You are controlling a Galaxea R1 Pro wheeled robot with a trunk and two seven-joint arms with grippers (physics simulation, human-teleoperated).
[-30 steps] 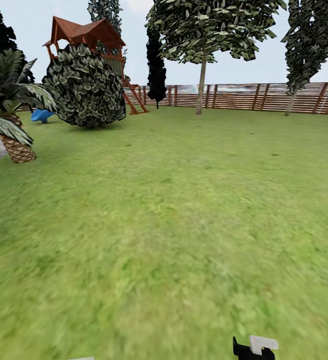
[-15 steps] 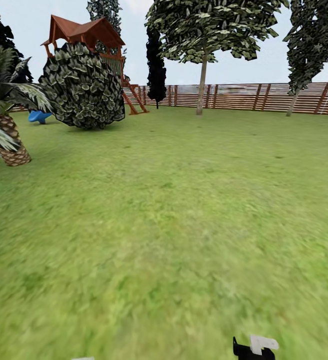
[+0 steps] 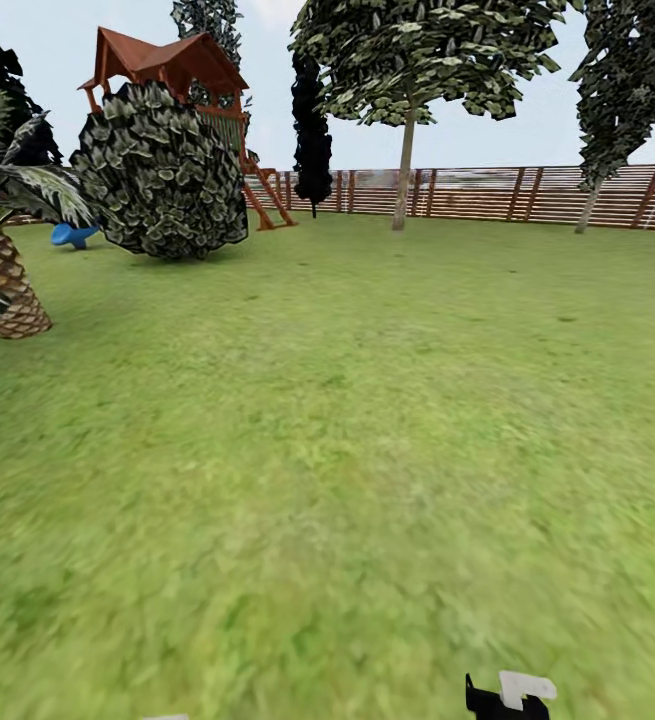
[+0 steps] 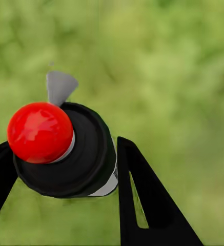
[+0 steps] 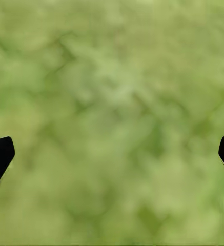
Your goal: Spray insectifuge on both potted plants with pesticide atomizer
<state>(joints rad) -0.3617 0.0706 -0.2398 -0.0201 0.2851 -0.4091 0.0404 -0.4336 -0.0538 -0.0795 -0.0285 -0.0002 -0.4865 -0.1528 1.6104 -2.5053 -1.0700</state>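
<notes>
Red-capped pesticide atomizer (image 4: 65, 148) seen end-on, left gripper (image 4: 60, 177) clamped around it

Background clutter ahead of you
Playhouse (image 3: 172, 62) behind round bush (image 3: 160, 170), palm (image 3: 2, 270) at lawn's left edge, slatted fence (image 3: 507, 192) along far edge.

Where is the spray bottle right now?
The pesticide atomizer sits between the left gripper's two black fingers in the left wrist view, its red top facing the camera, with blurry green lawn behind it.
</notes>
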